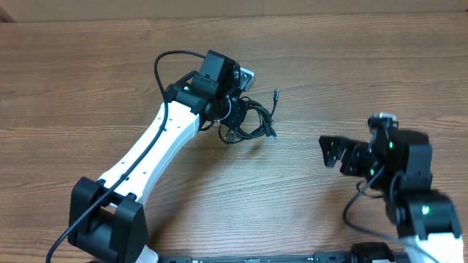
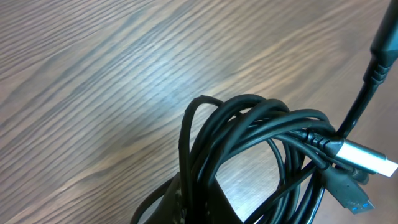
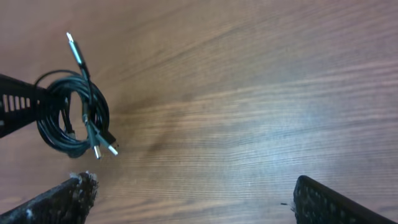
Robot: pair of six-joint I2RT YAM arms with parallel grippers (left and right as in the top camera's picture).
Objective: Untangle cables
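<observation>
**Overhead:** A wood-grain table point(image 1: 351, 66) fills the frame, its far edge meeting a pale strip of the room along the top. The left gripper point(image 1: 238, 117), on a white arm point(image 1: 157, 150) reaching in from the near left corner, is clamped tight on the cables point(image 1: 257, 120). They form a bundle of thin black loops in the far half of the table, about midway between its left and right edges. One plug end point(image 1: 276, 93) sticks out of the bundle toward the far edge. The right gripper point(image 1: 330, 152) stands well apart near the right edge, jaws spread wide and holding nothing.

**Left wrist:** The bundle fills the lower right of the picture, several black loops crossing one another above brown, streaked wood grain that carries a soft sheen of light. A silver-tipped plug point(image 2: 367, 158) and a blue-tipped plug point(image 2: 356, 198) lie close together at the bundle's right side. The loops run down to the bottom of the picture, where the fingers themselves can hardly be made out.

**Right wrist:** The right gripper's two black fingertips point(image 3: 68, 196) sit at the bottom corners with bare table between them. Across the surface, the bundle sits at the tip of the left gripper's dark finger. One silver plug points toward the far edge and others dangle on the near side. A faint dark patch marks the wood beside the bundle.
</observation>
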